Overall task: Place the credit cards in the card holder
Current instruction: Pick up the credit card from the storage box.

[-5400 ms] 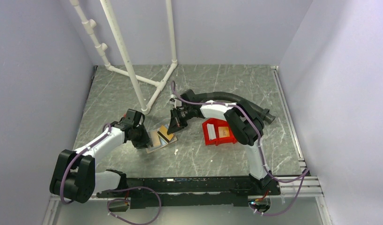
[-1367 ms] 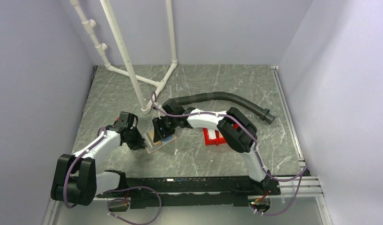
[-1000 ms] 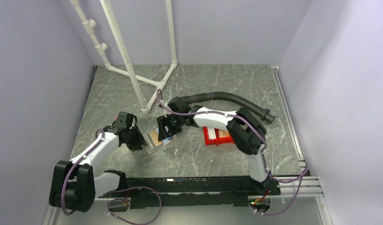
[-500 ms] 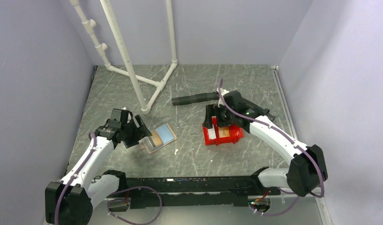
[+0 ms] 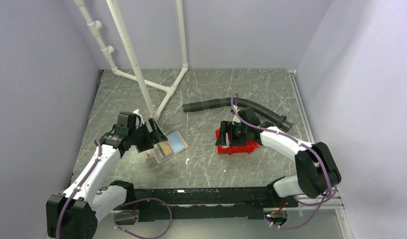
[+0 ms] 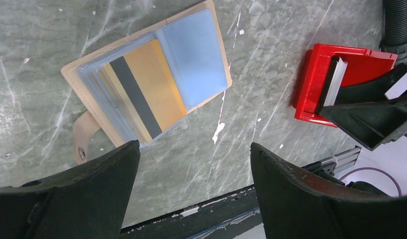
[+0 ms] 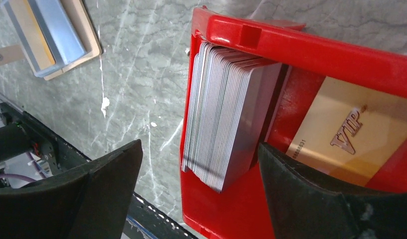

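Top external view, entries left to right.

1. Left gripper: jaws wide apart, nothing held, just beside the card holder's left edge.

2. Card holder: tan-beige, lying open and flat on the grey tabletop, left of centre. The left wrist view shows its snap strap splayed outward. A tan-orange card with a dark stripe sits in one clear pocket, and the facing pocket looks vacant. Judged soft, light and liable to skid. Best pinned or pinched at the beige border, clear of the glossy pockets.

3. Red bin: right of centre, well apart from the holder.

4. Credit cards: a pale stack standing on edge in one compartment of the bin. A VIP card, tan-orange, lies flat in the neighbouring compartment. Judged light, stiff, slick and tightly packed. A single card is best taken by its raised top edge, pads on the two broad faces, starting from the outer side of the stack.

5. Right gripper: over the bin, jaws apart and straddling the stack, nothing held.
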